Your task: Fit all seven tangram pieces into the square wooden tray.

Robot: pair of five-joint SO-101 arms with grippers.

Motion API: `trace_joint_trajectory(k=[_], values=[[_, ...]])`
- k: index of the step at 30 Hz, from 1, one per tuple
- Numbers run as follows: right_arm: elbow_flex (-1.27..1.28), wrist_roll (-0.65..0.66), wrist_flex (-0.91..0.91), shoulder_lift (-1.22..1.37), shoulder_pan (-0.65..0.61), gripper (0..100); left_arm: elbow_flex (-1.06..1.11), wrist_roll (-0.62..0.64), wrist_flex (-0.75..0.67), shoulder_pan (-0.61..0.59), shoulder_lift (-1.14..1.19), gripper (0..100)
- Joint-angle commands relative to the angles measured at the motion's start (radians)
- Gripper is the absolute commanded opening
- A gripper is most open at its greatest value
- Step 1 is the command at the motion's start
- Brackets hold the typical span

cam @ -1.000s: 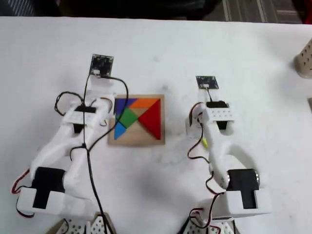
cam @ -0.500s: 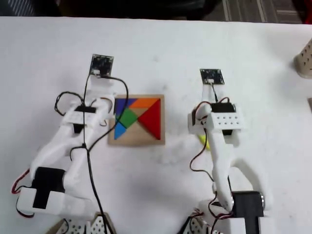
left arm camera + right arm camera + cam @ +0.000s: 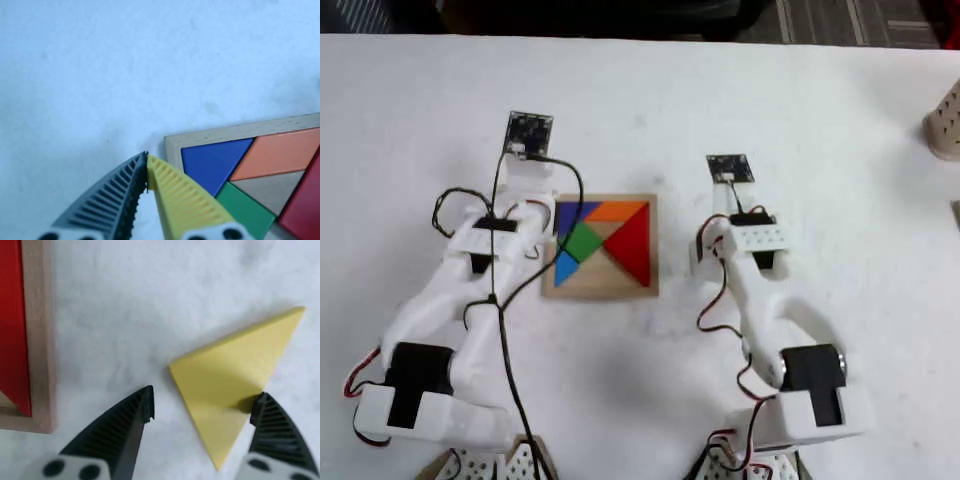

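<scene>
Wooden tray (image 3: 602, 289) mid-table, red piece (image 3: 636, 246), green piece (image 3: 582, 242) and orange piece (image 3: 619, 211) inside. Left arm (image 3: 480, 262) over its left edge; right arm (image 3: 760, 275) near, right of it.

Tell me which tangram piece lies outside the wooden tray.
The yellow triangle: it lies flat on the white table beside the tray, between the fingers of the open right gripper. The blue, orange, green and red pieces sit inside the tray.

Loose triangle (image 3: 235, 385) on table (image 3: 770, 90), right of tray (image 3: 600, 290), inside right tool (image 3: 200, 402).
</scene>
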Motion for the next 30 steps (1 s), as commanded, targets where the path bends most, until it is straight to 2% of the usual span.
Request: trace_joint_trajectory(k=[1,7,25,30], values=[[-0.048,-0.011,-0.018,-0.004,0.018,30.3,-0.041,-0.012,-0.014,-0.008,-0.004,2],[-0.084,-0.158,-0.018,0.005,0.039,30.4,-0.041,-0.012,-0.014,-0.008,-0.004,2],[-0.110,-0.157,-0.025,0.005,0.048,30.6,-0.041,-0.012,-0.014,-0.008,-0.002,2],[-0.163,-0.157,-0.016,0.042,0.050,38.9,-0.041,-0.012,-0.014,-0.008,-0.002,2]])
